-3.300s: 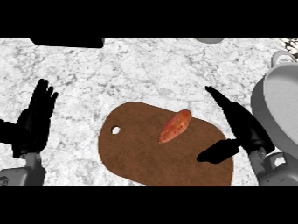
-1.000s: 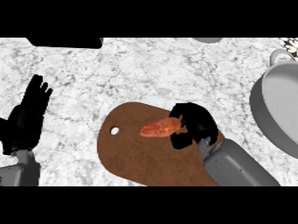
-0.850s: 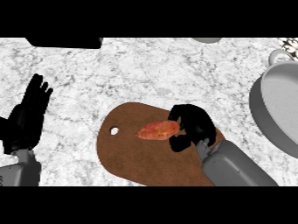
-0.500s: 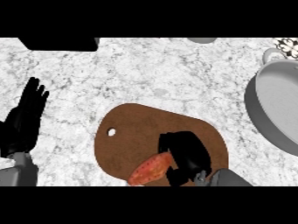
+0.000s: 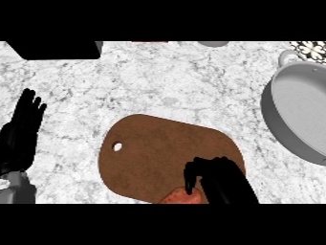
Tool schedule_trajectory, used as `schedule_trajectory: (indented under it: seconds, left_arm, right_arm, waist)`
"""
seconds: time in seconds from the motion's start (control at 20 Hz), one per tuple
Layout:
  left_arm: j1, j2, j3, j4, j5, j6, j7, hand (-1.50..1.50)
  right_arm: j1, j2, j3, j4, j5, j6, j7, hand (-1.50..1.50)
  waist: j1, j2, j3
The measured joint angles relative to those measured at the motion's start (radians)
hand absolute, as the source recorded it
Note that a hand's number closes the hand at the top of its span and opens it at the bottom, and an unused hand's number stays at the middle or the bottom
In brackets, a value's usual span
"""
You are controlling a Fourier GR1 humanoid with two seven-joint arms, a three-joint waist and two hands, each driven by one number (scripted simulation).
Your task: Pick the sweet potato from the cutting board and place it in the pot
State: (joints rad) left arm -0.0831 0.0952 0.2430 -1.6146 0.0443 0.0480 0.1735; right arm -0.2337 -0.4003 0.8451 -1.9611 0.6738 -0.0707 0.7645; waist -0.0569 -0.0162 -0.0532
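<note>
The orange sweet potato (image 5: 179,197) peeks out at the lower edge of the head view, mostly hidden under my right hand (image 5: 218,179), whose fingers curl round it. Hand and potato are over the near edge of the brown cutting board (image 5: 158,153), which has a small hole near its left end. The grey pot (image 5: 308,115) stands at the right edge, with a loop handle at its top and nothing inside it. My left hand (image 5: 17,139) rests open at the left edge, fingers up.
The counter is white speckled marble. A black object (image 5: 56,49) sits at the back left. A patterned item (image 5: 324,48) lies at the back right corner, and a small grey thing (image 5: 213,43) shows at the back edge.
My right hand closed on the sweet potato, lifted it from the board's back half and drew it toward the near edge. The view shifted a little; the left hand stayed put.
</note>
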Motion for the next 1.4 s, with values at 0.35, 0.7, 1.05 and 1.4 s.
schedule_trajectory:
  seconds: [0.35,0.7,1.05,1.4]
  left_arm:
    - [0.012,0.000,0.004,-0.002,-0.006,-0.005,-0.015,0.00]
    - [-0.001,-0.002,-0.003,-0.012,0.001,-0.012,0.000,0.00]
    - [-0.011,-0.004,-0.010,-0.002,-0.006,-0.017,-0.005,0.00]
    - [-0.025,-0.007,-0.019,0.002,-0.005,-0.020,0.002,0.00]
  right_arm:
    - [0.033,-0.072,-0.176,-0.254,0.118,-0.101,0.086,1.50]
    - [0.089,-0.157,-0.384,-0.349,0.138,-0.128,0.126,1.50]
    - [0.143,-0.187,-0.561,-0.337,0.061,-0.169,0.073,1.50]
    - [0.168,-0.192,-0.741,-0.228,-0.165,-0.209,-0.061,1.50]
  waist:
    - [-0.012,0.001,0.003]
    - [0.005,0.013,0.002]
    - [0.019,0.023,0.006]
    - [0.037,0.031,0.007]
